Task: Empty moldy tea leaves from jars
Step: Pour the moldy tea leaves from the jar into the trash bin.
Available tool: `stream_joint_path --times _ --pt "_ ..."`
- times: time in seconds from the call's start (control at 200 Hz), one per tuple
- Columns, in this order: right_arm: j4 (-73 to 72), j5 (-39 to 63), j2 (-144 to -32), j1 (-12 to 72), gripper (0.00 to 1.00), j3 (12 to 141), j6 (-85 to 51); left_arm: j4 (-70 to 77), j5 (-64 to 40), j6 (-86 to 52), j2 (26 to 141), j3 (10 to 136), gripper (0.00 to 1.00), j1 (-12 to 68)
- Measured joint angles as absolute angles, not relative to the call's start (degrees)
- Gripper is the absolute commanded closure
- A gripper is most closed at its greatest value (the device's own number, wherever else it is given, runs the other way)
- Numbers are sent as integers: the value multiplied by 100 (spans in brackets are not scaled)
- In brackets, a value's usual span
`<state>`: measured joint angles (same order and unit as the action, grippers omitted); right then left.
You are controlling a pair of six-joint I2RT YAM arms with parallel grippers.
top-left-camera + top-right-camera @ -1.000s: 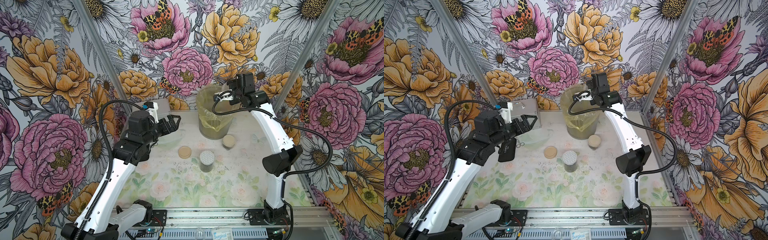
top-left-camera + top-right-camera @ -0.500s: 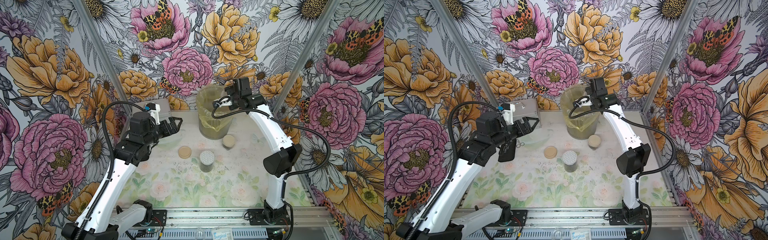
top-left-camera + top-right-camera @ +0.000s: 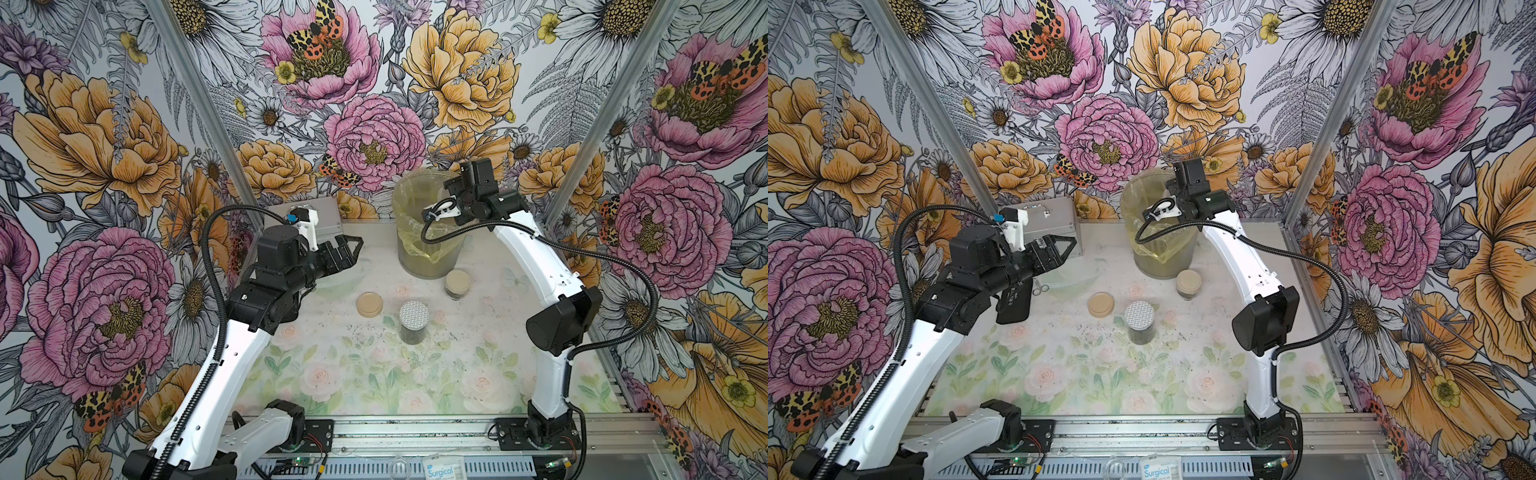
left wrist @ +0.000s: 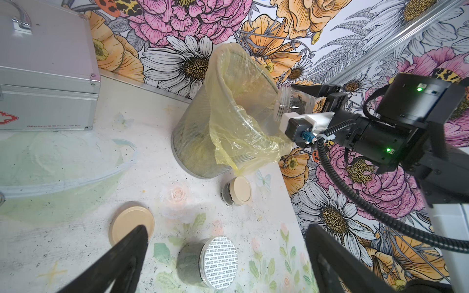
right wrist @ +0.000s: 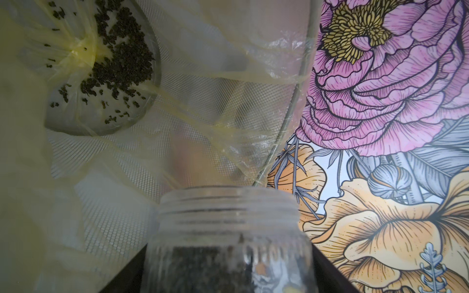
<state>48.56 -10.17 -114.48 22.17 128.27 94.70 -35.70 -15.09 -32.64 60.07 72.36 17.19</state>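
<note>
While my right gripper (image 4: 308, 101) is clamped on the open jar (image 4: 288, 107), mouth just past the fingertips at the bin (image 4: 203, 132) rim, tea leaves (image 4: 299, 102) sit inside; I'm mid-pour, so next needs a steeper tilt. My left gripper (image 4: 227, 229) gapes empty high up, to the left of and behind the foil-topped jar (image 4: 210, 263)

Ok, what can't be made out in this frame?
- Held jar: in both top views largely hidden by the right arm's wrist.
- How much tea is left in it: right wrist view blurred, cut off by the picture edge.
- Right fingers: mostly behind the jar, left wrist view.
- Print on the dotted lid: too small, left wrist view.
</note>
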Motion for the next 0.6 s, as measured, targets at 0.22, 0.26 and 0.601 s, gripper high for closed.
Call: stream_joint_path --times 0.22,0.26,0.601 --pt "4853 -978 -11443 2222 100 12785 9568 -3568 -1544 -3264 5942 7229 1 1636" --pt "4856 -978 -11445 2222 100 12763 9570 -3568 -1555 -3267 5931 7229 1 1625" --pt "4858 -915 -11445 2222 100 12785 9448 -3566 -1599 -3269 5922 7144 1 1599"
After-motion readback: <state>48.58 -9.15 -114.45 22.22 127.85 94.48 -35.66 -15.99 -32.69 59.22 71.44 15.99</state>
